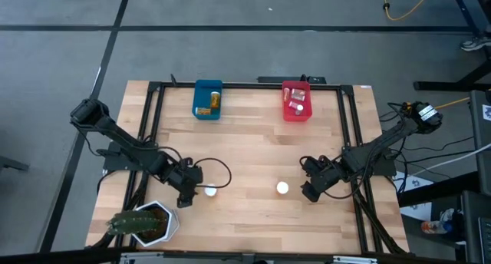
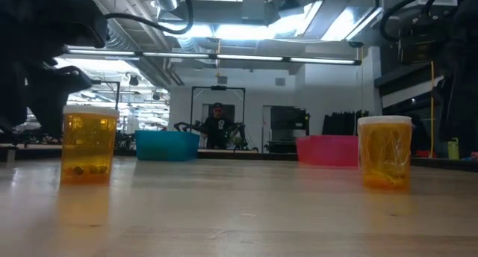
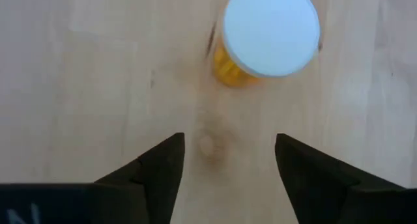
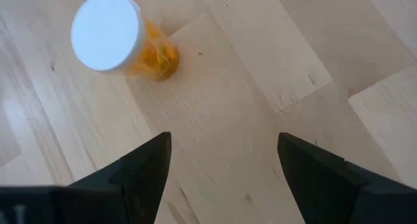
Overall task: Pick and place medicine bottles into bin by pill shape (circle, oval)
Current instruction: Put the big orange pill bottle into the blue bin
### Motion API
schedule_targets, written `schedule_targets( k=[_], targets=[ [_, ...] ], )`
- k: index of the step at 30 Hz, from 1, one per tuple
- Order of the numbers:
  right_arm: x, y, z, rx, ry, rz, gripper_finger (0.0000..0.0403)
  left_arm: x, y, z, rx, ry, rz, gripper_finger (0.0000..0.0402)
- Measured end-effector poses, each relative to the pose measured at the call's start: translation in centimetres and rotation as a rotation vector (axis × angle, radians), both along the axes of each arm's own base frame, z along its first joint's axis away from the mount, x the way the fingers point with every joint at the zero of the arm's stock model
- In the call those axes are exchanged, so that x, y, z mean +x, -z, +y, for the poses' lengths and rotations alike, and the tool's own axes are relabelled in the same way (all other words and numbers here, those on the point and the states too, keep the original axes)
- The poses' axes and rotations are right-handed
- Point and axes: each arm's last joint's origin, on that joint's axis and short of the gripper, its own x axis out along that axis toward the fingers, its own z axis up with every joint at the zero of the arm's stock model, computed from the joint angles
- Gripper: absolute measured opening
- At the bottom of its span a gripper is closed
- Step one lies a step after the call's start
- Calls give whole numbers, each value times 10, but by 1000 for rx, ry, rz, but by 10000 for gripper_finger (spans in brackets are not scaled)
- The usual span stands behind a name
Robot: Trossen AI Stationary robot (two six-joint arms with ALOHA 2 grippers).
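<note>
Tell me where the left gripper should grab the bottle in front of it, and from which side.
Grip the amber body just under the white cap. The bottle stands upright on the table, so come down from above. The left gripper is open to the left of it, and should straddle the round body with one finger on each side.

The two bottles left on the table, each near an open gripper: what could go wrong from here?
1. The left gripper is open but its bottle sits off its centre line; closing may tip the upright bottle.
2. The right gripper is further off its bottle, so a finger could knock it over.
3. The plant stands close beside the left arm; it might get brushed.
</note>
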Motion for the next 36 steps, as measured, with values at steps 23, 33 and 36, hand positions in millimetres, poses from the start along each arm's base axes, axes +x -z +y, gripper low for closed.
schedule_targets(
  k=[23,33,36],
  targets=[
    [0,0,0,0,-1,2,282,22,34,-12,88,73,-159,259],
    [0,0,0,2,-2,3,282,28,31,-14,126,63,-251,259],
    [0,0,0,2,-2,3,282,29,30,-14,136,62,-264,259]
  ],
)
